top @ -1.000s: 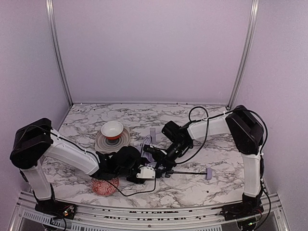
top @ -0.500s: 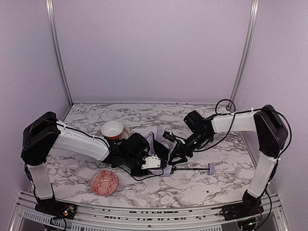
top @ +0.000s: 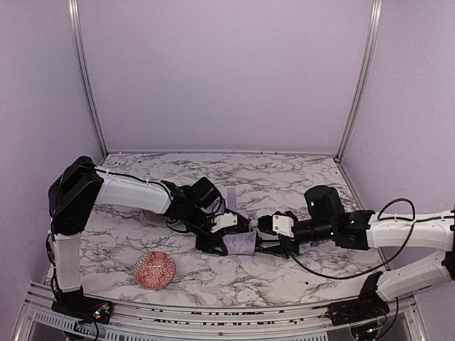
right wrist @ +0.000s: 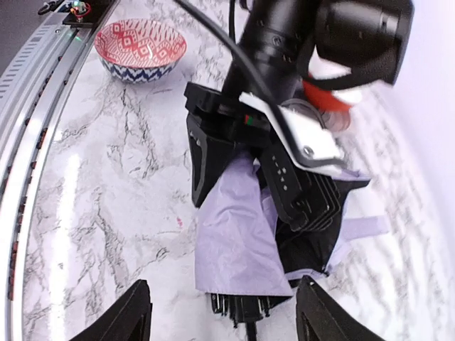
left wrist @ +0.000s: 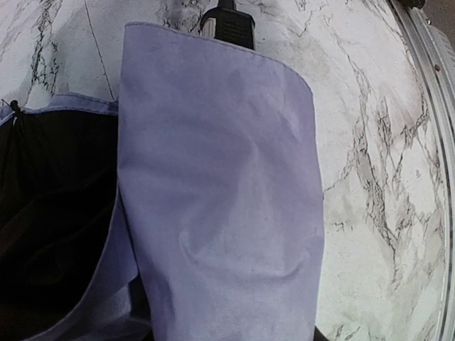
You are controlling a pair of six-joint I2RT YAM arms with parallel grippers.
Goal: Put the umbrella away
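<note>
**Umbrella** [top: 242, 243]: lies on the table [top: 306, 185] between the two arms. The canopy is bunched into a loose lavender roll, with black rib ends showing at the end that faces the right arm. Not yet put away.

**Left gripper** [right wrist: 249, 200]: jaws drawn narrow across the fabric roll, one black finger on each side. Judged purpose: to pin the loose folds against the shaft so the canopy cannot spring out. Fabric fills the left wrist view, which agrees with that grip.

**Right gripper** [right wrist: 226, 312]: jaws wide, holding nothing. The rib ends and shaft sit in the gap between its fingers without contact. Judged purpose: lined up along the shaft to take the free end.

**Bowl** [top: 155, 269]: near the front edge, well apart from the work and no part of it.

**Risk:** thin fabric may slip from the left hold if the right closes off-axis
</note>
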